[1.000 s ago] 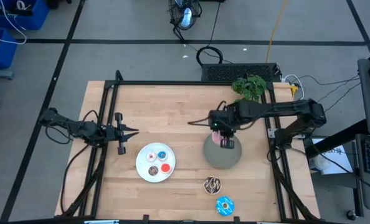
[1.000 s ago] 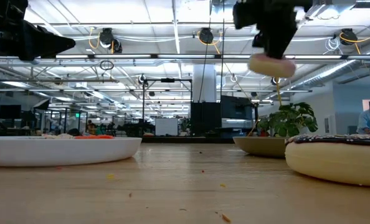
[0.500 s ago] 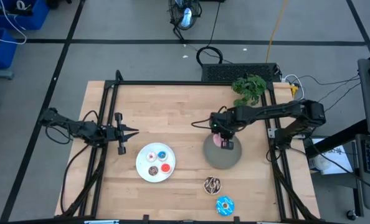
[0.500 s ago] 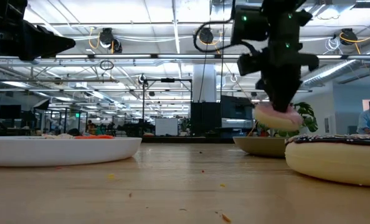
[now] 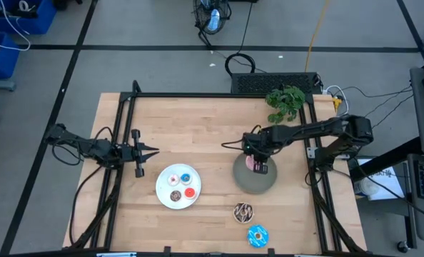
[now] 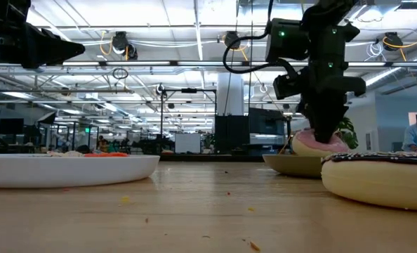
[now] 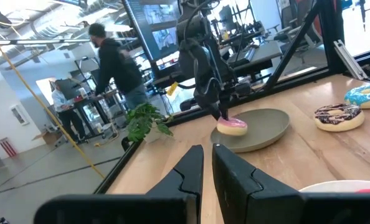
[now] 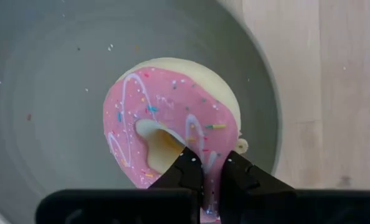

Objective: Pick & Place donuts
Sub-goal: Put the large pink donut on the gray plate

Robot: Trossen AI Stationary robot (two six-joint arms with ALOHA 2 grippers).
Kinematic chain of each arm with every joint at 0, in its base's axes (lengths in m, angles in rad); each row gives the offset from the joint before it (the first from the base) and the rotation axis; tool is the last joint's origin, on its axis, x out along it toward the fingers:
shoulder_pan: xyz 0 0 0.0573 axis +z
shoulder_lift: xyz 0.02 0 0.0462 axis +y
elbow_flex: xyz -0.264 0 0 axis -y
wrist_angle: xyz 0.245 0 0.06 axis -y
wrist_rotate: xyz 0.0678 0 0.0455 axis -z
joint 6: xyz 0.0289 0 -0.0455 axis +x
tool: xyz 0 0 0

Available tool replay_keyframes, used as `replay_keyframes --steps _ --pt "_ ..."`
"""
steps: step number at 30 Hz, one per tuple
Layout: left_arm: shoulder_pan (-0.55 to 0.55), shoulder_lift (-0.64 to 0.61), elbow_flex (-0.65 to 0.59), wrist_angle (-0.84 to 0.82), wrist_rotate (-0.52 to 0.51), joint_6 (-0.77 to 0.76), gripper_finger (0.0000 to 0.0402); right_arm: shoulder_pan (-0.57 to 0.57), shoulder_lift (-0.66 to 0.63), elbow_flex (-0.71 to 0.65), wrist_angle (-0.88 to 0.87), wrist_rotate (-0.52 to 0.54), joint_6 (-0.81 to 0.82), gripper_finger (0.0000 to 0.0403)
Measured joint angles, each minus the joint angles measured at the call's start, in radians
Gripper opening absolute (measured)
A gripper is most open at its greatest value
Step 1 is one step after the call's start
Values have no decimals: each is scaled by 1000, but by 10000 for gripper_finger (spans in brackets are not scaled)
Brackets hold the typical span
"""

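A pink-iced donut [image 8: 172, 118] sits low over the round grey plate [image 5: 255, 180], with my right gripper [image 5: 256, 160] shut on it and pointing steeply down. In the left wrist view this donut [image 7: 232, 126] is toward the plate's left edge. The white plate [image 5: 163, 191] carries four tiny donuts: pale pink, blue [image 5: 185, 178], brown [image 5: 175, 195] and red [image 5: 190, 192]. A chocolate donut with white drizzle [image 5: 243, 211] and a blue sprinkled one [image 5: 258, 235] lie flat on the wood near the front edge. My left gripper [image 5: 153, 150] waits shut and level at the table's left. My right gripper pinches one side of the pink donut's ring [image 8: 211, 163], one finger [image 8: 186, 167] in the hole and the other [image 8: 240, 173] outside. The fingers come from above, pointing down. The donut lies about level at the grey plate's surface; I cannot tell whether it touches.
A black metal frame [image 5: 126, 135] borders the table's left, far and right sides. A small green plant [image 5: 285, 98] stands at the far right corner. Bare wood lies between the two plates and along the far side. People stand in the room beyond the table.
My right gripper has gone down with the pink donut, from well above the grey plate to the plate's surface, staying shut on it. The donut has kept about level.
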Motion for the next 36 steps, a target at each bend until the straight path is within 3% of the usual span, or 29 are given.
replay_keyframes --steps 10,20,24,36 --pt "0 0 0 -2 0 0 42 0 0 -46 39 2 -13 23" --pt "0 0 0 -2 0 8 42 0 0 -46 48 4 1 141" --pt "0 0 0 -2 0 9 42 0 0 -38 41 5 -20 169" --pt "0 0 0 -6 0 7 42 0 0 73 -61 4 -30 172"
